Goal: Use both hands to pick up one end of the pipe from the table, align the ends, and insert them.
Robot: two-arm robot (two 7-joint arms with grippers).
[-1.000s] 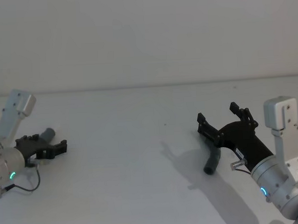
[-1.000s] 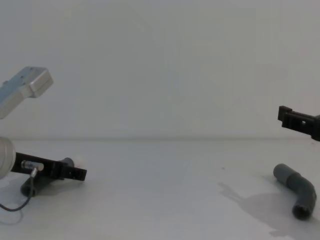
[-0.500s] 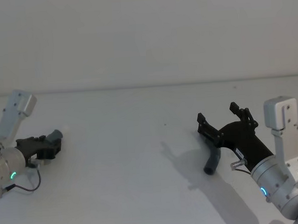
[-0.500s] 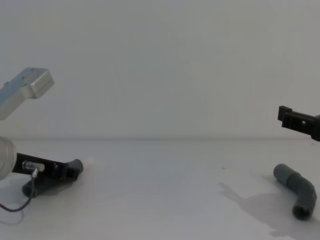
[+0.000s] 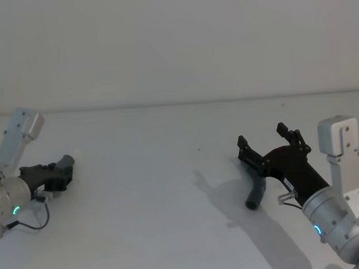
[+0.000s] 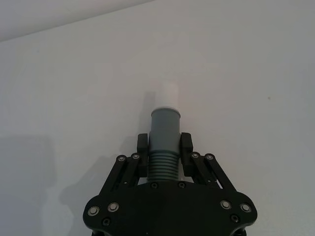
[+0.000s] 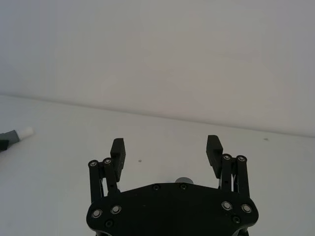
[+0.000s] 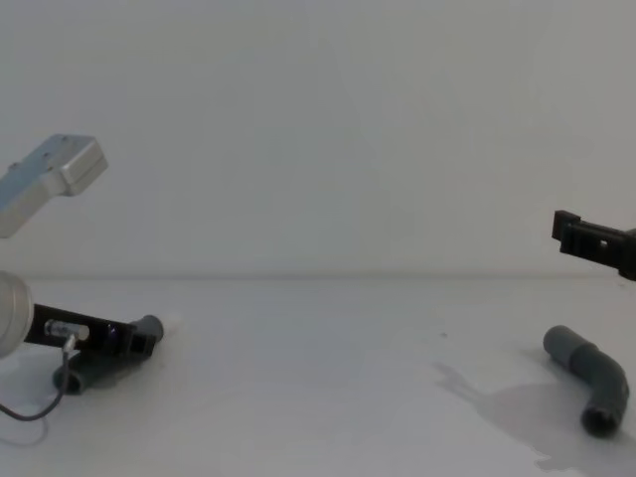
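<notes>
My left gripper [image 5: 57, 175] is shut on one dark grey pipe piece [image 5: 65, 162] at the far left of the white table [image 5: 158, 190]. In the left wrist view the fingers [image 6: 142, 147] clamp the piece's ribbed section [image 6: 163, 164], and its collar and white tip [image 6: 169, 93] stick out in front. At the right, the other bent grey piece [image 5: 255, 194] lies on the table. My right gripper [image 5: 263, 137] hangs open just above and behind it, with nothing between its jaws [image 7: 166, 147]. From the chest, that piece [image 8: 594, 383] lies below the gripper's finger [image 8: 586, 238].
A plain white wall rises behind the table. A thin black cable [image 5: 33, 223] loops from the left wrist onto the table. The right arm's shadow [image 5: 231, 198] falls on the table around the right pipe piece.
My left gripper, open around the ribbed piece a second ago, has shut on it, turning the piece. The right arm and right piece have not moved.
</notes>
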